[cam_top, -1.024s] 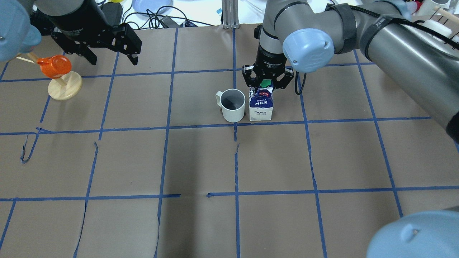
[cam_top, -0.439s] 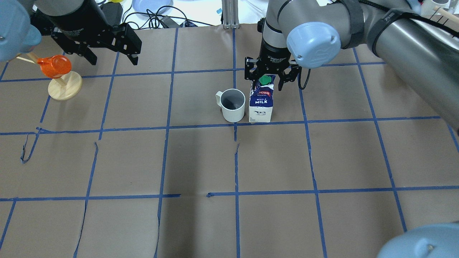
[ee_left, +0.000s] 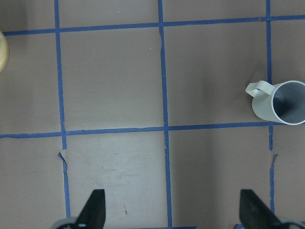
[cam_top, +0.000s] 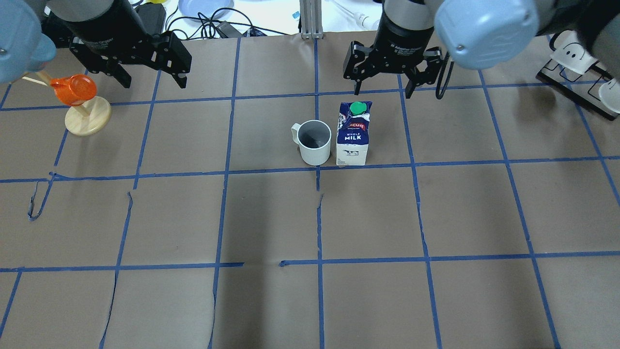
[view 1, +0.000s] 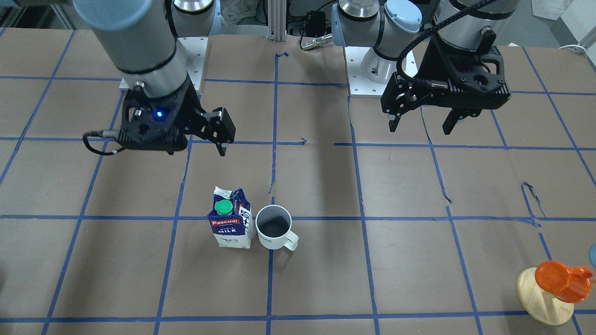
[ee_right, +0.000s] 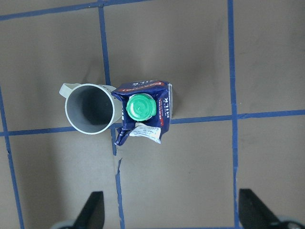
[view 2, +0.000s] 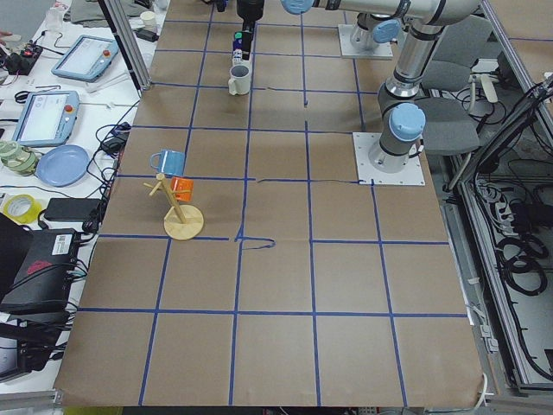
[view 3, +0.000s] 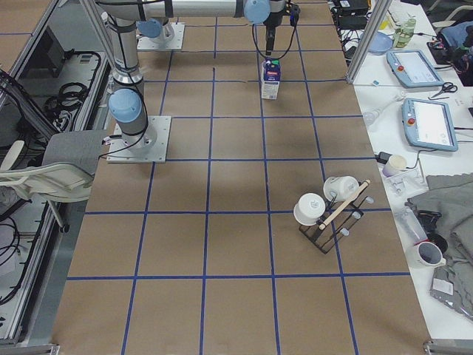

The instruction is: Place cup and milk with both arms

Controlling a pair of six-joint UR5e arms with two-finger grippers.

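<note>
The milk (cam_top: 352, 133) stands upright on the counter (cam_top: 271, 218), the cup (cam_top: 315, 141) just left of it. My right fingers (ee_right: 94, 210) hang above, spread wide and empty. My left fingers (ee_left: 94, 207) are spread and empty too.

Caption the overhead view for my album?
Milk carton beside white mug; left gripper and right gripper hover open.

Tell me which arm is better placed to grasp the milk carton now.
Right. The right gripper hangs open roughly over the milk, which its wrist view shows below. The left gripper is far off, with the cup between it and the milk.
</note>
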